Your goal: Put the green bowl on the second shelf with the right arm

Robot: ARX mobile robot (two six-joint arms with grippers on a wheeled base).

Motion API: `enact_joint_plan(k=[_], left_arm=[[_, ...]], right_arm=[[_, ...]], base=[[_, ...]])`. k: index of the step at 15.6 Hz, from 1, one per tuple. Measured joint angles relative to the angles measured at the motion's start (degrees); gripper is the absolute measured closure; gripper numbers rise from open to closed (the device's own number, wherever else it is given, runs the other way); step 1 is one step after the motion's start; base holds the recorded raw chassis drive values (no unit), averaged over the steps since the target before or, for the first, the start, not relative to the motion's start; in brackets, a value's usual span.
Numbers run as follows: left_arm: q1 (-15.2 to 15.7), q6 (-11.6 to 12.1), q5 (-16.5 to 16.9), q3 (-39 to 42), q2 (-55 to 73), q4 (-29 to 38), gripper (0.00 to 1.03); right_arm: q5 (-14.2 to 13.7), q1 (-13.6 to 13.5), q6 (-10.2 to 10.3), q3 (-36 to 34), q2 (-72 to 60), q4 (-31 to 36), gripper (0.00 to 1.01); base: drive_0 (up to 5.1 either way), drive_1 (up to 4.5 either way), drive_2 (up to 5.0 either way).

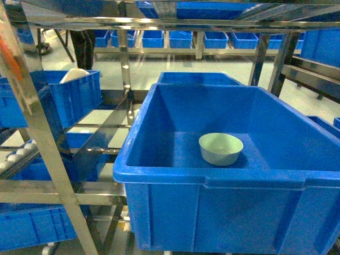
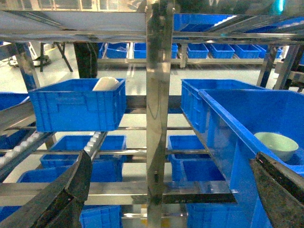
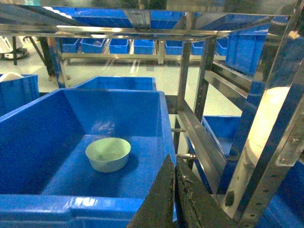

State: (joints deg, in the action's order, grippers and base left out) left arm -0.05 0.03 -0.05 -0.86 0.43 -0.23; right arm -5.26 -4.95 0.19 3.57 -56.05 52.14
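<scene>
1. The second shelf (image 1: 159, 190), a tier of shiny steel rails, is seen bearing a large deep blue crate (image 1: 234, 183); more blue crates are ranged on racking behind and to the left.
2. The crate is shown open-topped, and nothing but one bowl is seen on its floor.
3. The green bowl (image 1: 220, 148) is pictured upright on the crate floor, right of centre and apart from every wall. The placing is judged done; only a pull-back of the arm may be left.
4. The bowl is seen as small, round, pale mint, smooth and glossy, with nothing inside it.
5. The right gripper (image 3: 175, 199) is shown outside the crate's near rim, its fingers pressed together on nothing, well apart from the bowl.
6. The left gripper (image 2: 166, 194) is seen spread wide and holding nothing, off to the crate's left.
</scene>
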Motion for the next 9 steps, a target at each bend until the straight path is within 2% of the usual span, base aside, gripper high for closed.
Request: enact_joint_plan(k=[1, 2, 3, 6, 9], left_arm=[[0.0, 0.0, 0.0, 0.0, 0.0, 0.0, 0.05], [0.0, 0.0, 0.0, 0.0, 0.0, 0.0, 0.05], [0.0, 0.0, 0.0, 0.0, 0.0, 0.0, 0.05], [0.0, 0.0, 0.0, 0.0, 0.0, 0.0, 0.05], [0.0, 0.0, 0.0, 0.0, 0.0, 0.0, 0.05]], right_arm=[[1.6, 1.0, 0.0, -0.9, 2.5, -2.5, 0.99], [4.8, 4.4, 0.0, -1.6, 5.8, -5.3, 0.99], [4.7, 5.3, 0.0, -2.0, 9.3, -7.6, 0.99], [5.1, 5.2, 0.0, -2.8, 17.3, -14.8, 0.99], [5.1, 5.2, 0.0, -2.8, 21.0, -17.9, 0.99]], base=[[0.0, 0.0, 0.0], [0.0, 0.0, 0.0], [0.0, 0.0, 0.0], [0.0, 0.0, 0.0], [0.0, 0.0, 0.0]])
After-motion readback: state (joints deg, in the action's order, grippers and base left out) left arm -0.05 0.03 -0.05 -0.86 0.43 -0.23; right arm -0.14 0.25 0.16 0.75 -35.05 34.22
